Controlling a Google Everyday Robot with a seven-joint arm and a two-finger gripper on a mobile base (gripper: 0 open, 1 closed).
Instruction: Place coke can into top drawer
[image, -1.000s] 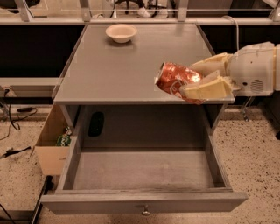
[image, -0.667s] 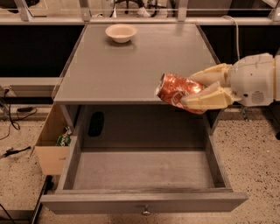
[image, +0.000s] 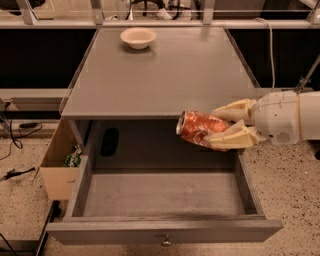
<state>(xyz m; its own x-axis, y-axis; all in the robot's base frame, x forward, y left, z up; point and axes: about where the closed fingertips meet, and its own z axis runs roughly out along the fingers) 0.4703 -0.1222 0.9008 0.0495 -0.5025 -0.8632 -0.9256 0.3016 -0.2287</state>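
The coke can (image: 197, 127), red-orange and dented with a silvery end facing left, lies sideways in my gripper (image: 220, 126). The cream fingers (image: 231, 140) are shut on it, reaching in from the right. The can hangs in front of the cabinet top's front edge, above the back right part of the top drawer (image: 165, 194). The drawer is pulled out wide open, its grey floor bare, with a small round metal knob (image: 165, 243) on the front panel.
A cream bowl (image: 138, 37) stands at the back of the grey cabinet top (image: 165, 70). A brown cardboard box (image: 60, 162) with a green item sits on the floor left of the drawer. A dark object (image: 109, 141) lies inside the cabinet recess.
My gripper has carried the can down and toward the front, from over the cabinet top's right edge to just over the open drawer's back right part.
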